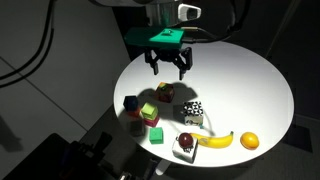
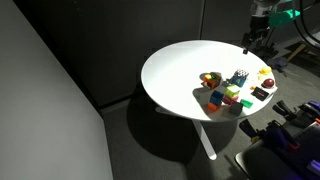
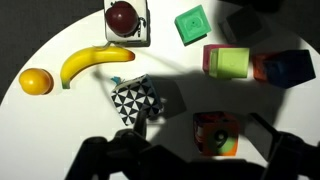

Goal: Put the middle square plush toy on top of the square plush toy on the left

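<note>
The big round white table (image 1: 250, 80) holds a bunch of toys and fruit near its 6 o'clock edge in an exterior view. The pincer (image 1: 169, 68) hangs over the table at 12 o'clock from the toys. Its fingers are spread wide and there is nothing in them. I think the middle toy is the colourful square toy (image 1: 163, 92), which sits just below the pincer. The dark square toy (image 1: 131, 103) is at its 8 o'clock and the black-and-white checked toy (image 1: 192, 110) is at its 4 o'clock. The toys sit close together, so a finger coming down could bump the checked one or tip the soft toy over. The toy could also roll off once it is set on top, because plush is likely squishy. The wrist view shows the checked pattern, the banana (image 3: 90, 62) and the orange (image 3: 36, 81) clearly, but the pincer is only a dark shadow there. The exterior views show how high it hangs.
</note>
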Controlling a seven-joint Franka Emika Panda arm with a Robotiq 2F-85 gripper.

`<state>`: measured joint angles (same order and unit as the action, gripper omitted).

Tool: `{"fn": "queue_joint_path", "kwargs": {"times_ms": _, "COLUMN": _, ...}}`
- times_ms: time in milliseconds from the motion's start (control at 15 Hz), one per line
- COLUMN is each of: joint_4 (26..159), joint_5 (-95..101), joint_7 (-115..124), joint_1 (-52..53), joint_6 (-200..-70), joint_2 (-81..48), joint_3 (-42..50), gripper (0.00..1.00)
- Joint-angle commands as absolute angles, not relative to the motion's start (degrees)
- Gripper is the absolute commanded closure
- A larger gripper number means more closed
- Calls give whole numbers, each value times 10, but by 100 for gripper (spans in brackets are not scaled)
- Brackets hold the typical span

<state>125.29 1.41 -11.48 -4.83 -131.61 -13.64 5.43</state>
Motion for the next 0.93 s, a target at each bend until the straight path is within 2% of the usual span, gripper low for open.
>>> {"fn": "queue_joint_path", "kwargs": {"times_ms": 0, "joint_4": 1255, "joint_5": 3, "joint_7": -150, "joint_1": -70, "joint_6": -1352, "joint_2": -155, "joint_3": 49, "gripper": 0}}
{"fn": "queue_joint_path", "kwargs": {"times_ms": 867, "joint_4": 1213, "joint_5": 7, "joint_7": -252, "joint_1": -134, "joint_6": -1450, "joint_2": -288, "joint_3": 30, "gripper": 0}}
